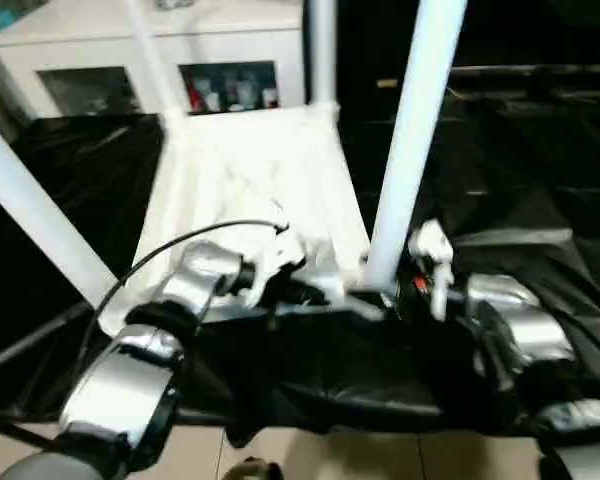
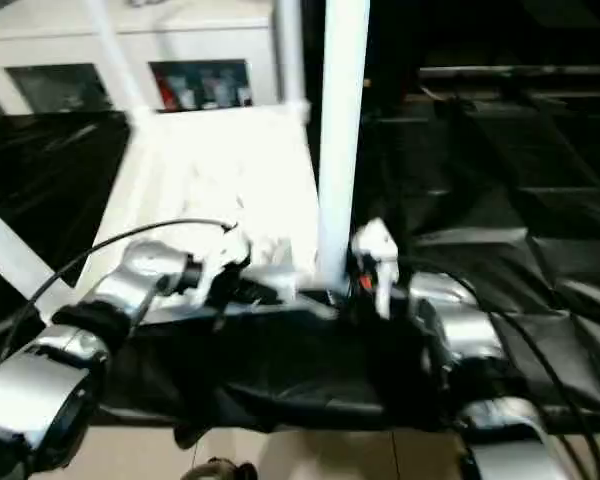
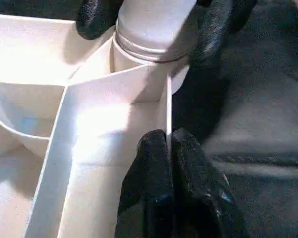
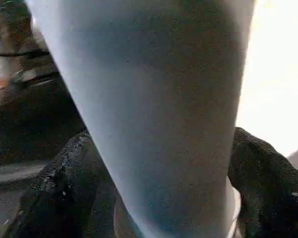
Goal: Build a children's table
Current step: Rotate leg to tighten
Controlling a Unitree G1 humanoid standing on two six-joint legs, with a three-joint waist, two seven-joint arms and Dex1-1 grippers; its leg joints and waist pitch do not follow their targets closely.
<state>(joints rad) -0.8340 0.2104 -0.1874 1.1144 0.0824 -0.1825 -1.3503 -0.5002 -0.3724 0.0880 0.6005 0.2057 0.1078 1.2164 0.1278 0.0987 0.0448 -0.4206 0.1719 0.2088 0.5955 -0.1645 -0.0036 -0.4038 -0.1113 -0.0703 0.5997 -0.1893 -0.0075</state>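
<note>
**Near-right leg stands in its socket, right gripper straddling its base**

The white plastic rectangular tabletop [image 1: 250, 180] lies upside down on the black-draped work table [image 1: 540, 200], ribbed underside up. Four long white tapered tube legs rise from its corners. The one that matters now is the near-right leg [image 1: 412, 140], at about 3 o'clock from the tabletop's middle in the left eye view. Its long axis runs nearly upright, leaning slightly toward 1 o'clock.

The right gripper [image 4: 154, 198] is at the foot of this leg, its two black fingers [image 4: 64, 188] spread wide on either side of the tube. In the right wrist view they flank the leg closely, but I cannot tell whether they press on it. The leg's base sits in the round corner socket [image 3: 139, 54].

The left gripper [image 3: 169, 148] has its fingers pinched shut on the thin upright rim of the tabletop, just beside that same socket, and appears to be steadying the tabletop.

Judging by this, the right arm is the nearer one and the one placed to act on the leg. Any seating push would have to run down the leg's axis into the socket, while the left grip keeps the corner from sliding.
</note>
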